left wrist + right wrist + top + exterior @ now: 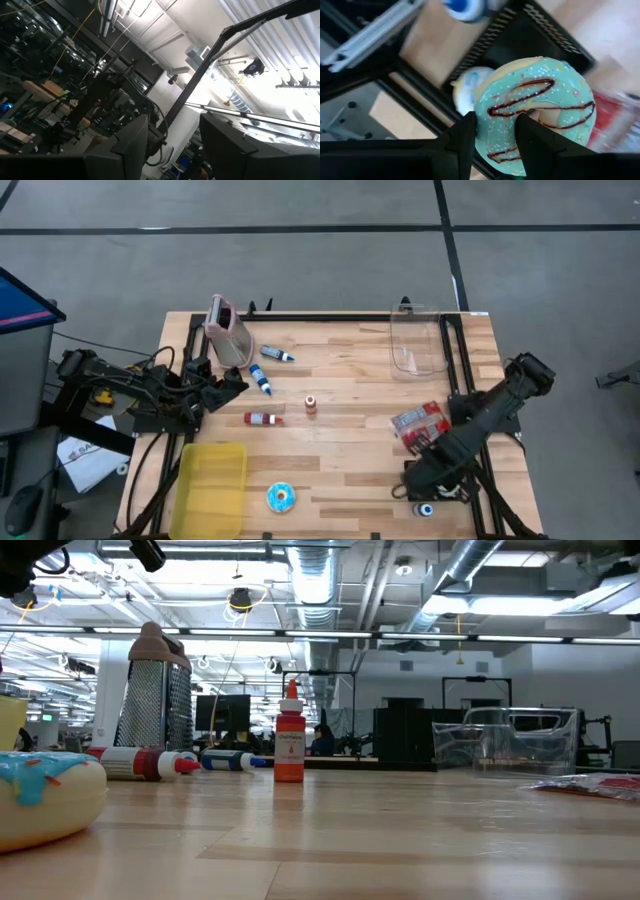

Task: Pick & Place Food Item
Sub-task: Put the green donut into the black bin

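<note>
Two arms are sitting at opposite table edges. The left gripper [232, 385] is resting beside the grater [227, 330], fingers [131, 145] parted and gripping nothing. The right gripper [495, 137] is clasping a teal-iced donut [535, 112] over the table's right front corner.

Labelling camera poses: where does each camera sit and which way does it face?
High: above the table, straight down; both arms show.
Low: tabletop height, level toward the room; no gripper shows.
Left wrist: on left arm, aimed at ceiling past open left gripper.
Right wrist: on right arm, facing teal donut in right gripper.
High and low share the grater.
</note>
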You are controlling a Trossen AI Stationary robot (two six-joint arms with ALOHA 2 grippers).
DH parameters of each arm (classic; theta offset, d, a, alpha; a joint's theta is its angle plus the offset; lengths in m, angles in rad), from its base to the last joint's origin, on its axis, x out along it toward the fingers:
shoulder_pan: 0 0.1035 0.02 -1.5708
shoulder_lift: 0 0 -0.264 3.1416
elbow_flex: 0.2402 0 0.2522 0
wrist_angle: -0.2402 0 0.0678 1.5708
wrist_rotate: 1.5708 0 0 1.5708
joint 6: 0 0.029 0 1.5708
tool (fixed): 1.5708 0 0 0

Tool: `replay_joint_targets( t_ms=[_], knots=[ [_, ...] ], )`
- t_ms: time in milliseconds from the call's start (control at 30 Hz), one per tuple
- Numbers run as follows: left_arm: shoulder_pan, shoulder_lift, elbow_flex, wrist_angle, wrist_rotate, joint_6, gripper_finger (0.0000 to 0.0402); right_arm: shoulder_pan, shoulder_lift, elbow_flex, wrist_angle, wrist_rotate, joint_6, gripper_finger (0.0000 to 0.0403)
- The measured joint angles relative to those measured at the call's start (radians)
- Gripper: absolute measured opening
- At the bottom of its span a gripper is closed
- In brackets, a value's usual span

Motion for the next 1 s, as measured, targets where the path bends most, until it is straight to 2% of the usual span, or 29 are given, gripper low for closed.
replay_joint_targets(
  t_ms=[200,433,800,1000],
  knots=[
    [0.0,0.001,0.0,-0.001,0.0,0.0,0.0176,0.066,0.003,-0.059,0.028,-0.042,0.059,0.0127],
    [0.0,0.001,0.0,0.0,0.0,-0.002,0.0176,0.084,0.003,-0.177,0.115,-0.08,0.119,0.0127],
    [0.0,0.0,0.0,0.0,0.006,-0.003,0.0176,0.054,0.003,-0.19,0.226,-0.1,0.164,0.0127],
    [0.0,0.0,0.0,-0.001,0.017,0.004,0.0176,0.048,0.003,-0.193,0.227,-0.101,0.182,0.0127]
  ],
)
